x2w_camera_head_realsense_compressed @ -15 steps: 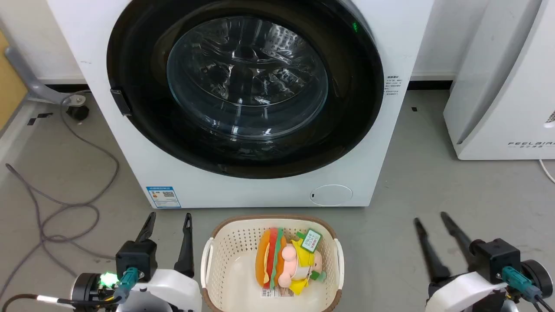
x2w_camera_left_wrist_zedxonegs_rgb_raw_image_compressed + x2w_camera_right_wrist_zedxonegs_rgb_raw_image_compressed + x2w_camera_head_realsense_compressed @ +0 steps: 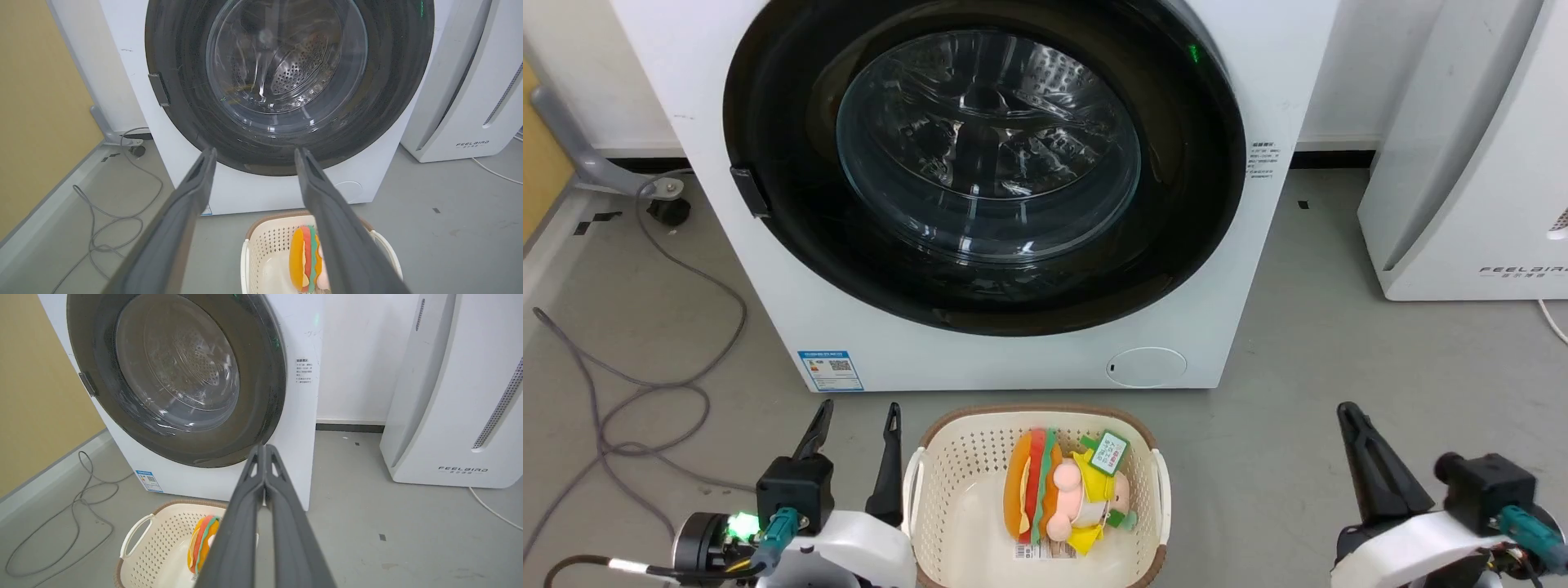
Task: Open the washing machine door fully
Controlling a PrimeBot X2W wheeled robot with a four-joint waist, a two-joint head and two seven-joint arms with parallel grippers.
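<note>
Black glossy washing machine door (image 2: pixel 980 163) sits shut, flush on the washing machine (image 2: pixel 1013 363). Left pincer (image 2: pixel 859 408) released, right pincer (image 2: pixel 261 448) clenched empty, both low, well apart from it. Best: hook the handle tab (image 2: pixel 750 192) at the door's left rim and pull outward in an arc.

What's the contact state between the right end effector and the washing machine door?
Apart. Head view: the right end effector sits low, with bare floor separating it from the washing machine door higher up.
</note>
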